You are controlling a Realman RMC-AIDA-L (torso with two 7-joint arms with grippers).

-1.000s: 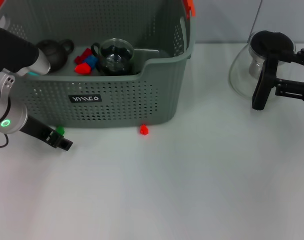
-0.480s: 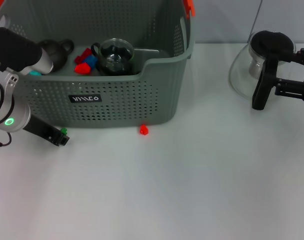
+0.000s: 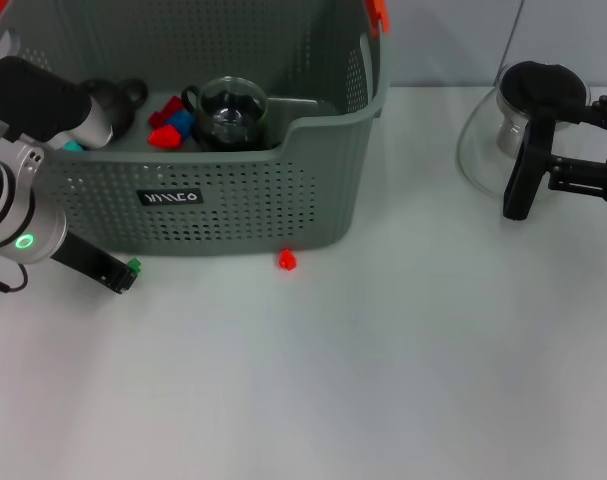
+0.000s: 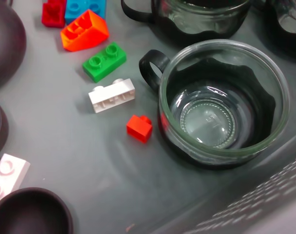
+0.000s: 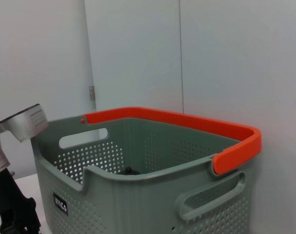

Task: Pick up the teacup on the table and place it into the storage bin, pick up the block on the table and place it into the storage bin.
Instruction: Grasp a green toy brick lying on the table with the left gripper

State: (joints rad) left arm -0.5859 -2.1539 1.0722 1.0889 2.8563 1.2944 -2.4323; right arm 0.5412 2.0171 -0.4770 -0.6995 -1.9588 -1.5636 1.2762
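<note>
Hovering low at the storage bin's [image 3: 233, 200] front-left corner, the left claw [image 3: 123, 275] pinches a small green block [image 3: 133, 265] just outside the perforated wall, above the white tabletop [image 3: 333, 380]. A red block [image 3: 287, 260] lies on the tabletop near the bin's front, well apart from that claw. A glass teacup [image 4: 221, 105] sits inside the bin among loose bricks. The right claw [image 3: 573, 175] hovers open beside a glass pot [image 3: 503, 125] at the far right.

Bright, even light from overhead washes my white table [image 3: 383, 380], leaving soft shadows under the grey perforated plastic basket [image 3: 313, 190]. Glare glints on the clear glass teacup [image 4: 221, 105]; nearby rims blur softly.
</note>
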